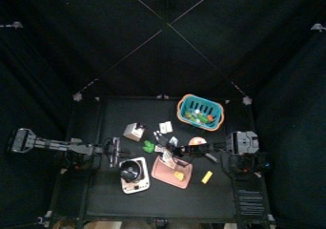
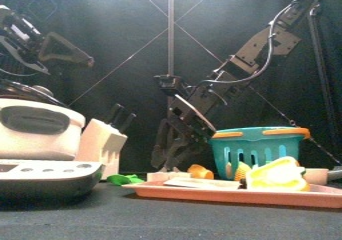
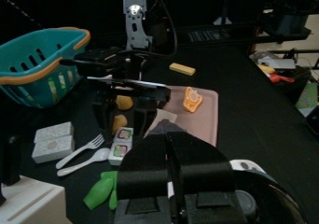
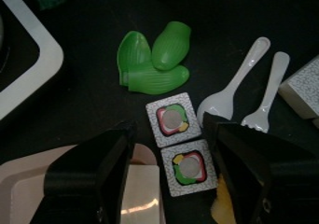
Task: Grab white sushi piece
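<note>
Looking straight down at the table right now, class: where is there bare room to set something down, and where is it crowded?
The bare patches are the far-left stretch of the table, left of the teal basket, and the near-right corner beyond the pink tray. The middle is crowded: sushi pieces, green leaves and a white fork and spoon lie under the right gripper.
</note>
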`<move>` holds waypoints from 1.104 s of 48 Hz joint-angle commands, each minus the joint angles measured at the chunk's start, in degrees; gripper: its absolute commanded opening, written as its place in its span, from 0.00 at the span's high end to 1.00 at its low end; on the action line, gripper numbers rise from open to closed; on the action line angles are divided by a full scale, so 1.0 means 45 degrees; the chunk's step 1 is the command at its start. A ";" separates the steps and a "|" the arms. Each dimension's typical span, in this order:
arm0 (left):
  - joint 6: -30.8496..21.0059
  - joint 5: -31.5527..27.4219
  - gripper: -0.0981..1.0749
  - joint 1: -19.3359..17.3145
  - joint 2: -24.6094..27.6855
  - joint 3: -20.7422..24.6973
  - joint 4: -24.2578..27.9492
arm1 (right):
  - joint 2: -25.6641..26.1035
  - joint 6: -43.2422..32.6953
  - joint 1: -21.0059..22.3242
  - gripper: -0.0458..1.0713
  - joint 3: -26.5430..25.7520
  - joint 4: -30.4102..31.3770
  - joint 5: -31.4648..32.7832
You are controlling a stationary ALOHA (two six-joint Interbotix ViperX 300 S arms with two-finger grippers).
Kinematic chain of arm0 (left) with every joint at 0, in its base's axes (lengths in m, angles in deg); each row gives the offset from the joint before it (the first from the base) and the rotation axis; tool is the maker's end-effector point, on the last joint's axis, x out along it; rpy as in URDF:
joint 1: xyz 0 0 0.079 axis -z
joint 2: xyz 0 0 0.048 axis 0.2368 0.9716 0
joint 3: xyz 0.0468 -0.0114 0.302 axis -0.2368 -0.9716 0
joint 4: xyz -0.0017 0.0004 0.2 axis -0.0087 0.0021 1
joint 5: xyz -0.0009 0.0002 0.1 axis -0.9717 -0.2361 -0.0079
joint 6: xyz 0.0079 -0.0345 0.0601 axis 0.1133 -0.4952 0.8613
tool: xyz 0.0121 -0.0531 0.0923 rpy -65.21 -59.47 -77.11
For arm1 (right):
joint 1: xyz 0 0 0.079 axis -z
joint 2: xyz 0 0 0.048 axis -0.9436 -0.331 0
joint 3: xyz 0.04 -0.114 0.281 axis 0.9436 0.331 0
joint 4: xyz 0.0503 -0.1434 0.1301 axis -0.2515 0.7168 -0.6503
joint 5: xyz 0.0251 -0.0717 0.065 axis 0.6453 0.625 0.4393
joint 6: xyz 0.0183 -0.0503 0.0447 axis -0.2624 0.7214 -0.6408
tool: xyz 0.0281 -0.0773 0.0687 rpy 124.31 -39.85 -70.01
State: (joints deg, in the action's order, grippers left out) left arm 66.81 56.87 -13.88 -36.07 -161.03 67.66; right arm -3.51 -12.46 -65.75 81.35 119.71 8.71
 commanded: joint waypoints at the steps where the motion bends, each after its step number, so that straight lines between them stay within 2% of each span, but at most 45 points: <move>1: 0.0000 0.0039 0.71 -0.0039 0.0020 0.0156 -0.0020 | 0.0078 0.0020 0.0059 0.15 -0.0332 0.0137 0.0020; 24: 0.0000 0.0039 0.71 -0.0039 0.0020 0.0117 -0.0020 | -0.0234 0.0000 0.0078 0.16 -0.0371 0.0117 0.0078; 31: 0.0000 0.0039 0.71 -0.0020 0.0020 0.0117 -0.0020 | -0.0234 0.0000 0.0078 0.21 -0.0371 0.0098 0.0078; 44: 0.0000 0.0039 0.71 -0.0020 0.0020 0.0117 -0.0020 | -0.0195 -0.0020 0.0078 0.36 -0.0391 0.0000 0.0098; 53: 0.0000 0.0039 0.71 -0.0020 0.0020 0.0117 -0.0020 | 0.0039 -0.0020 0.0078 0.38 -0.0449 -0.0117 0.0117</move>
State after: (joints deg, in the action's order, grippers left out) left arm 66.81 56.87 -13.96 -36.07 -161.21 67.66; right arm -5.62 -12.46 -65.57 80.65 119.36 9.14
